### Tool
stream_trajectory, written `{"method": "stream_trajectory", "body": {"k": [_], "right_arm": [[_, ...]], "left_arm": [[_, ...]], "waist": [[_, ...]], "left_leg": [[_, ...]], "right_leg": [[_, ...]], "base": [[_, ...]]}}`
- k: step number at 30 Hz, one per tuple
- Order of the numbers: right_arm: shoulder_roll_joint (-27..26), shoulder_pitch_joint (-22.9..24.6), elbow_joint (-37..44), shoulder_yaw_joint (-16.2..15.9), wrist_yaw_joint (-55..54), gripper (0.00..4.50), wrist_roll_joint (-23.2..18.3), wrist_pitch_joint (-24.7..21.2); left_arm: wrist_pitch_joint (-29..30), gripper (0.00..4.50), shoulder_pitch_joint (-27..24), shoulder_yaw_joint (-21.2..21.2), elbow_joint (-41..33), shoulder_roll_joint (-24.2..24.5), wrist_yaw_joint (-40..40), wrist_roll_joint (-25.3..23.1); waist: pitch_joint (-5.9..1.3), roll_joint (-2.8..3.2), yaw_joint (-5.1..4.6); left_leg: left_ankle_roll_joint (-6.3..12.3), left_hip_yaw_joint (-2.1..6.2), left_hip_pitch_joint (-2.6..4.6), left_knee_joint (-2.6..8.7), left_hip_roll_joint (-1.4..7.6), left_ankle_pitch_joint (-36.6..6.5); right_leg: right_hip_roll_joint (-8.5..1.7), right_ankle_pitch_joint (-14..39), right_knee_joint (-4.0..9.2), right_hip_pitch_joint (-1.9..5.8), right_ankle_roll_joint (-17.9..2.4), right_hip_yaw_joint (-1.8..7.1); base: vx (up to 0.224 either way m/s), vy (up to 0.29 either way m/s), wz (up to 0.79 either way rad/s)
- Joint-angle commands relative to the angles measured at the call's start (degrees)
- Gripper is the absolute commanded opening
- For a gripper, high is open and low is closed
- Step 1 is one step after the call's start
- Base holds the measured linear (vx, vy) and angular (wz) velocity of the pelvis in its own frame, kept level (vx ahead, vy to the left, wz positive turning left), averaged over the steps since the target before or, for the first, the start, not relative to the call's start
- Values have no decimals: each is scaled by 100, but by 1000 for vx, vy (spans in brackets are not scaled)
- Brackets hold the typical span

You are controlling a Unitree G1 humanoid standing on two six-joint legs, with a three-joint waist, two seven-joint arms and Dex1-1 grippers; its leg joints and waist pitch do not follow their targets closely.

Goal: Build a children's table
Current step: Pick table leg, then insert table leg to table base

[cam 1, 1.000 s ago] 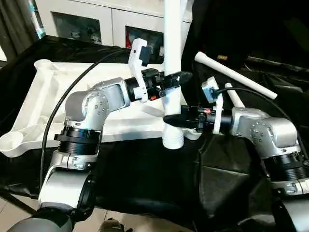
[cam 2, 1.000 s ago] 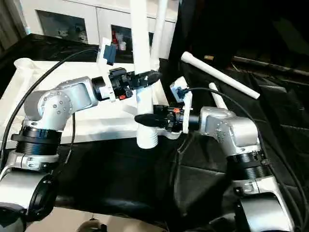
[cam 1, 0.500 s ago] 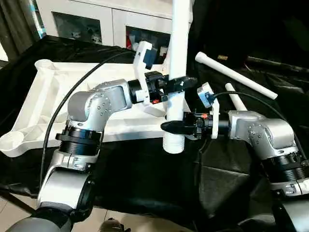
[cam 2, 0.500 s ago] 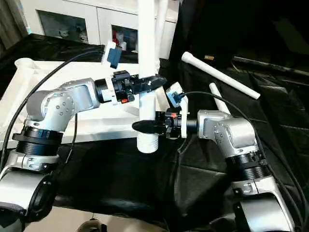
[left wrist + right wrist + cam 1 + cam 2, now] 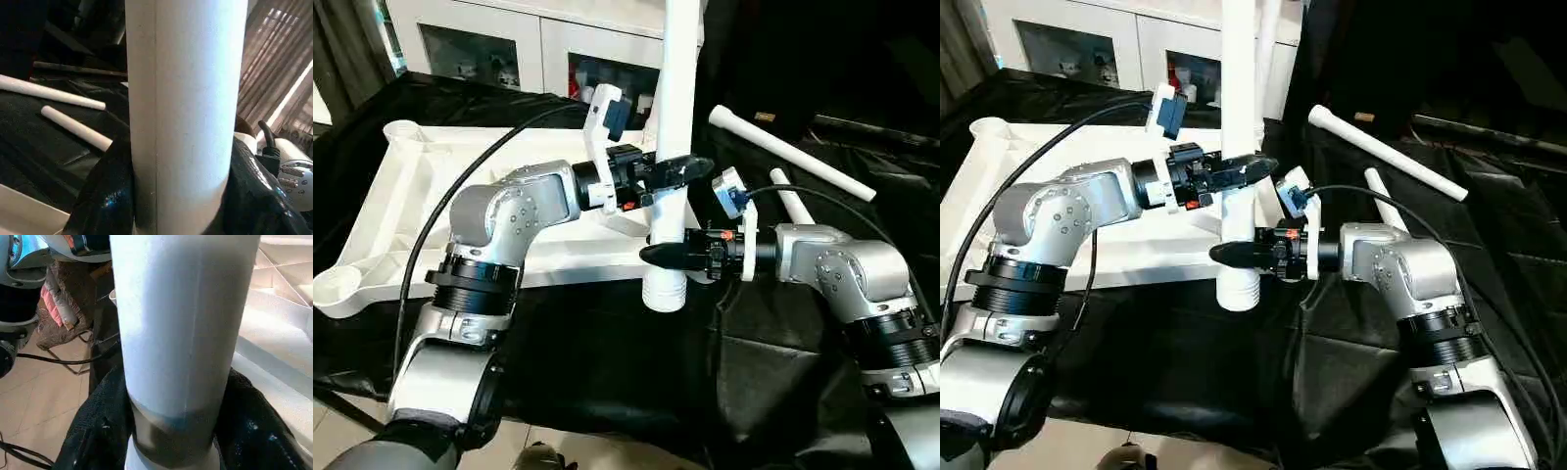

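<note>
Both grippers hold one leg up straight

The left gripper (image 5: 690, 168) and right gripper (image 5: 656, 257) squeeze the leg (image 5: 674, 147) by the tabletop (image 5: 411, 186) edge, its end not yet in a corner socket. Two legs (image 5: 793, 155) wait on the black cloth (image 5: 607, 362). The right wrist view shows the tabletop's ribs close up

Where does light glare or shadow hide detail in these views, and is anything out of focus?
Left wrist view: the leg is bright on one side, and a pleated curtain behind it has bright streaks. Right wrist view: shadow bands the leg's lower part, and the floor behind is soft. Eye views: the black cloth swallows detail, and the tabletop is bright.
</note>
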State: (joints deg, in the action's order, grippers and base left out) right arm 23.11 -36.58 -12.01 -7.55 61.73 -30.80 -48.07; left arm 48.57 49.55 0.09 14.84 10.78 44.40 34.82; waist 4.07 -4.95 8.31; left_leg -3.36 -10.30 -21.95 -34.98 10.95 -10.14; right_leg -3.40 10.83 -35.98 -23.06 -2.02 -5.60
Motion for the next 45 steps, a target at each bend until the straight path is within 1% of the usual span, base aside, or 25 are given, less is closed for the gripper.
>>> {"method": "stream_trajectory", "body": {"k": [1, 7, 8, 9, 11, 13, 16, 18, 19, 20, 21, 22, 23, 25, 26, 27, 28, 32, 33, 35, 36, 38, 42, 43, 45], "right_arm": [[-2, 17, 26, 35, -29, 188, 55, 98], [-189, 49, -5, 299, -234, 188, -21, 332], [-331, 49, -6, 519, -406, 188, -126, 429], [-331, 49, -6, 519, -406, 188, -126, 429], [-473, 57, -22, 699, -639, 188, -157, 595], [-599, 70, -54, 828, -873, 188, -124, 817], [-867, 25, -238, 1160, -1495, 187, -17, 1304], [-989, -72, -469, 1415, -1981, 187, 87, 1604], [-1028, -116, -591, 1528, -2298, 187, 210, 1815], [-963, -146, -811, 1556, -2814, 187, 610, 2191], [-947, -147, -840, 1548, -2885, 187, 677, 2250], [-764, -95, -1078, 1353, -3193, 187, 1152, 2603], [-653, -46, -1192, 1214, -3323, 187, 1389, 2703], [-558, 14, -1336, 1120, -3497, 187, 1615, 2842], [-534, 56, -1442, 1193, -3651, 187, 1656, 2863], [-546, 61, -1465, 1264, -3684, 187, 1610, 2820], [-537, 88, -1456, 1318, -3693, 187, 1600, 2834], [-469, 212, -1321, 1392, -3634, 187, 1594, 2860], [-454, 240, -1289, 1393, -3607, 187, 1585, 2857], [-428, 276, -1269, 1375, -3562, 187, 1579, 2886], [-414, 314, -1225, 1360, -3517, 187, 1574, 2883], [-390, 375, -1152, 1326, -3462, 187, 1588, 2886], [-378, 443, -1056, 1314, -3445, 187, 1566, 2852], [-376, 476, -1011, 1318, -3440, 187, 1559, 2832], [-374, 494, -984, 1323, -3434, 187, 1556, 2821]], "left_arm": [[120, 254, 151, 121, -20, -52, -76, 117], [-297, 297, 193, 514, 48, -293, -391, 225], [-993, 297, 207, 923, 94, -578, -659, 334], [-993, 295, 207, 923, 94, -578, -659, 334], [-1569, 294, 358, 1581, 287, -930, -1177, 691], [-1746, 294, 470, 1971, 382, -1095, -1382, 962], [-1725, 294, 489, 2162, 268, -1129, -1206, 1220], [-1882, 294, 521, 2195, 263, -1097, -1214, 1170], [-1953, 294, 533, 2128, 327, -1016, -1241, 1007], [-2381, 294, 429, 1463, 545, -680, -1103, 64], [-2454, 294, 407, 1348, 576, -626, -1067, -87], [-2846, 294, 174, 319, 761, -191, -589, -1101], [-3168, 294, 49, -268, 882, 48, -312, -1640], [-3637, 294, -100, -1024, 1089, 355, 14, -2337], [-4153, 294, -225, -1679, 1361, 617, 378, -2939], [-4302, 294, -257, -1842, 1459, 680, 521, -3076], [-4312, 294, -315, -1914, 1595, 688, 745, -3059], [-4292, 294, -399, -2043, 2090, 648, 1239, -3016], [-4378, 294, -377, -2073, 2263, 645, 1338, -3055], [-4593, 277, -302, -2139, 2606, 642, 1388, -3209], [-4763, 259, -228, -2182, 2903, 635, 1386, -3330], [-5017, 255, -89, -2272, 3364, 638, 1194, -3585], [-5168, 211, 63, -2355, 3869, 638, 1357, -3720], [-5178, 207, 101, -2390, 3990, 641, 1380, -3780], [-5183, 196, 133, -2390, 4081, 631, 1393, -3810]], "waist": [[-483, 2, 6], [-478, -7, 2], [-476, -13, 12], [-476, -13, 12], [-473, -18, 12], [-487, -21, 15], [-483, -21, -3], [-483, 22, -14], [-485, 27, -20], [-474, 27, -24], [-463, 27, -34], [-472, 32, -25], [-465, 49, -35], [-468, 48, -32], [-484, 55, -35], [-489, 54, -49], [-504, 107, -55], [-525, 100, -77], [-513, 89, -80], [-498, 85, -80], [-487, 150, -99], [-493, 165, -121], [-497, 178, -119], [-503, 233, -124], [-511, 216, -128]], "left_leg": [[-57, 96, 97, 351, 277, -332], [-25, 95, 91, 346, 271, -365], [-16, 98, 78, 343, 272, -381], [-16, 98, 78, 343, 272, -381], [-12, 88, 82, 341, 273, -397], [-25, 97, 81, 336, 266, -384], [-86, 92, 99, 349, 263, -434], [-133, 94, 112, 356, 266, -420], [-158, 95, 129, 364, 272, -435], [-169, 103, 135, 383, 274, -460], [-183, 113, 139, 398, 271, -487], [-242, 121, 163, 407, 278, -478], [-295, 100, 184, 409, 278, -488], [-329, 94, 198, 412, 283, -488], [-320, 111, 156, 422, 271, -430], [-321, 105, 151, 419, 273, -407], [-294, 104, 151, 412, 270, -348], [-193, 83, 114, 382, 259, -237], [-163, 84, 120, 383, 261, -333], [-117, 73, 121, 386, 250, -473], [-131, 81, 131, 397, 261, -600], [-121, 96, 136, 398, 255, -763], [-90, 98, 139, 392, 263, -716], [-89, 102, 142, 390, 270, -730], [-68, 112, 139, 390, 280, -719]], "right_leg": [[-579, 795, 396, 380, -805, 367], [-583, 831, 414, 380, -839, 365], [-596, 845, 431, 391, -846, 365], [-596, 845, 431, 391, -846, 365], [-582, 806, 427, 377, -865, 366], [-587, 706, 405, 382, -912, 356], [-597, 937, 424, 365, -828, 352], [-581, 920, 423, 348, -802, 357], [-577, 902, 418, 331, -786, 357], [-567, 961, 443, 323, -692, 359], [-547, 1099, 461, 310, -535, 361], [-559, 1231, 462, 307, -346, 369], [-542, 1230, 447, 293, -247, 389], [-548, 1156, 446, 293, -217, 402], [-563, 977, 426, 328, -237, 408], [-557, 865, 403, 336, -271, 411], [-567, 602, 370, 347, -415, 412], [-570, -94, 296, 390, -862, 405], [-579, -42, 303, 393, -945, 401], [-588, 214, 348, 395, -976, 404], [-574, 376, 388, 382, -950, 399], [-566, 618, 418, 398, -823, 400], [-593, 716, 418, 387, -885, 398], [-585, 634, 423, 381, -928, 397], [-598, 483, 389, 395, -1026, 391]], "base": [[0, 0, 0], [0, 0, 0], [0, 0, 0], [0, 0, 0], [0, 0, 0], [0, 0, 0], [0, 0, 0], [0, 0, 0], [0, 0, 0], [0, 0, 0], [0, 0, 0], [0, 0, 0], [0, 0, 0], [0, 0, 0], [0, 0, 0], [0, 0, 0], [0, 0, 0], [0, 0, 0], [0, 0, 0], [0, 0, 0], [0, 0, 0], [0, 0, 0], [0, 0, 0], [0, 0, 0], [0, 0, 0]]}}
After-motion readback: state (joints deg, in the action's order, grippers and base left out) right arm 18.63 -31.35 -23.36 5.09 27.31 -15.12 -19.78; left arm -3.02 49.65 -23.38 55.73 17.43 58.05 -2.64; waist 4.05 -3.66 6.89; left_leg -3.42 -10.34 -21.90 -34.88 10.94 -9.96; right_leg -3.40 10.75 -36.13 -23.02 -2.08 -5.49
